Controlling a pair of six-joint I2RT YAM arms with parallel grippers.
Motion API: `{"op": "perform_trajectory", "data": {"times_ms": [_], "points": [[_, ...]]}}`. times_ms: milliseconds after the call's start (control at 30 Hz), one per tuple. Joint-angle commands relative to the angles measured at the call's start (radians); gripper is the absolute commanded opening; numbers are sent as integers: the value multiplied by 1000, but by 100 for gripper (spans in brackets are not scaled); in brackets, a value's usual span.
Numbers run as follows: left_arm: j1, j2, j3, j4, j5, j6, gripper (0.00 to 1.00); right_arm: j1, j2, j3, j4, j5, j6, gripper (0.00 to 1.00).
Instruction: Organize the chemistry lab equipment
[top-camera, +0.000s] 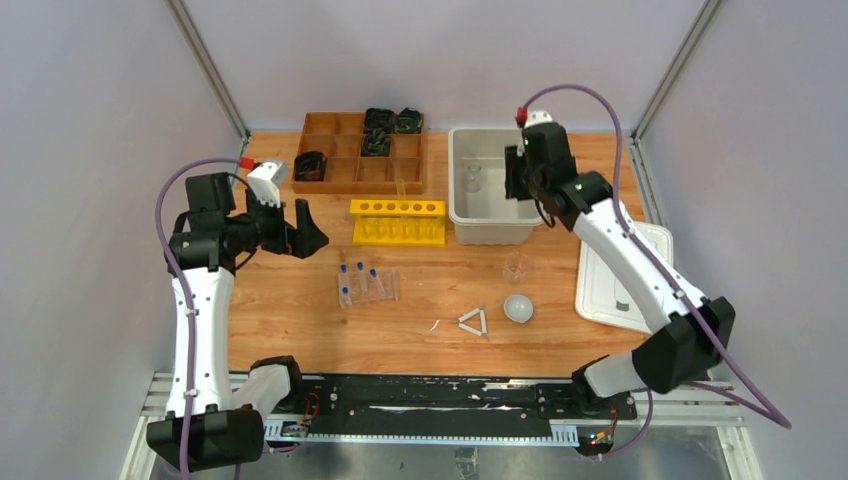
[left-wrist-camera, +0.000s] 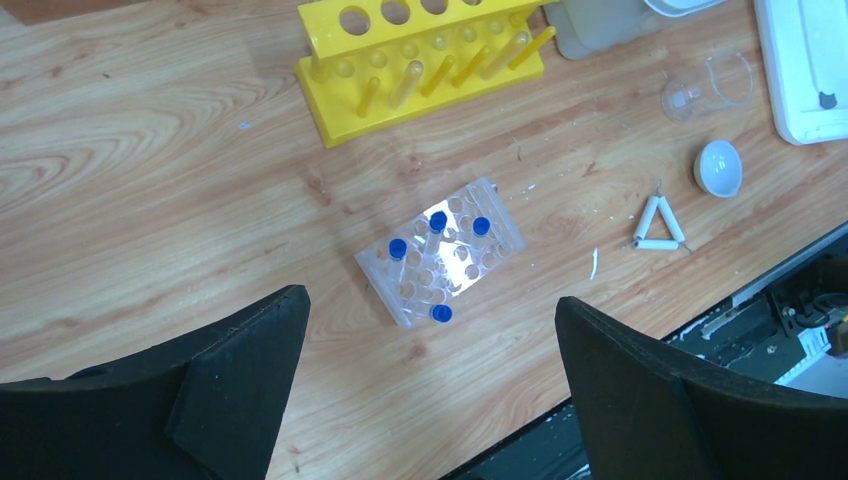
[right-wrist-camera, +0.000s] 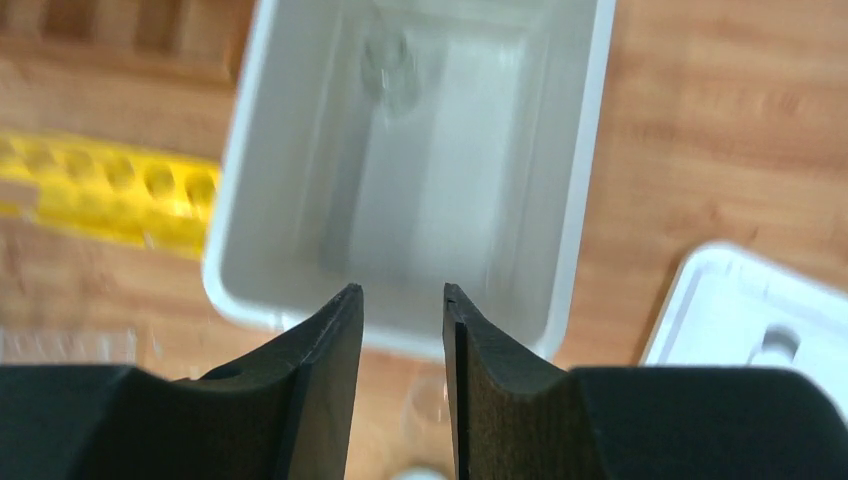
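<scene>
My right gripper (right-wrist-camera: 400, 292) hangs over the near part of the grey bin (right-wrist-camera: 580, 200), jaws a little apart with nothing between them. A small clear glass vessel (right-wrist-camera: 392, 60) lies inside the bin (top-camera: 462, 215). From above, the right gripper (top-camera: 515, 180) is at the bin's right wall. A second glass vessel (top-camera: 516, 268), a white round dish (top-camera: 518, 308) and a white triangle (top-camera: 473, 322) sit on the table. Blue-capped tubes stand in a clear rack (left-wrist-camera: 440, 262). Thin glass tubes stand in the yellow rack (left-wrist-camera: 430, 60). My left gripper (left-wrist-camera: 432, 302) is wide open, high above the clear rack.
A brown wooden divided tray (top-camera: 340, 150) with black coiled items stands at the back left. A white lid (top-camera: 625, 275) lies right of the bin, under the right arm. The black rail (top-camera: 430, 400) runs along the near table edge.
</scene>
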Motion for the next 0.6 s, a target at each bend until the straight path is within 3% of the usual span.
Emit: {"op": "perform_trajectory", "data": {"times_ms": [0,267,567], "points": [[0,-29,32,-2,33,-19,100,51,-143,-272,-18,-19,96,39],[-1,-47,21,-2,47,-25,100,124,-335,-569,6,-27,159,41],[0,-65,26,-2,39,-26,100,128,-166,-603,56,-9,122,43]]}}
